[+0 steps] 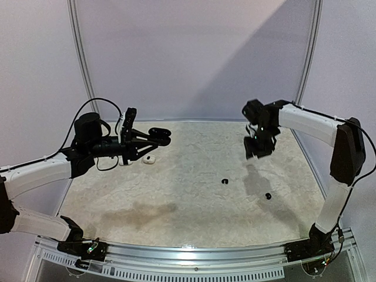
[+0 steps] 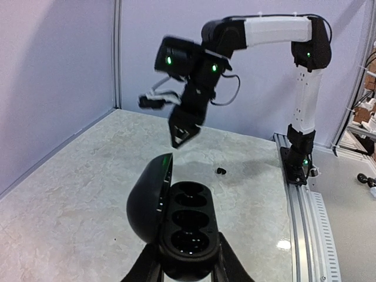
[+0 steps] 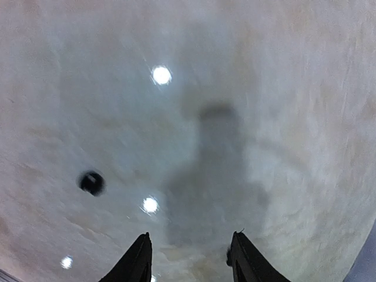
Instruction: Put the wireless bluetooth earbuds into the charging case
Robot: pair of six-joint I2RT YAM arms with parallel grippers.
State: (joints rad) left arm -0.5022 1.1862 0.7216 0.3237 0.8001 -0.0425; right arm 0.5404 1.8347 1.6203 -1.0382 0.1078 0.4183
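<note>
Open black charging case point(image 2: 189, 226) pinched in left hand point(image 2: 187, 267); right hand point(image 3: 191, 238) spread above two black earbuds point(image 1: 224, 180).

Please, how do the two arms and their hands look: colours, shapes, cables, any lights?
The left arm and the right arm have white tubular links with black joints. A thin black cable loops over the left arm; small green lights dot the right arm's joints. The left hand and right hand are black, each with two tapered fingers.
</note>
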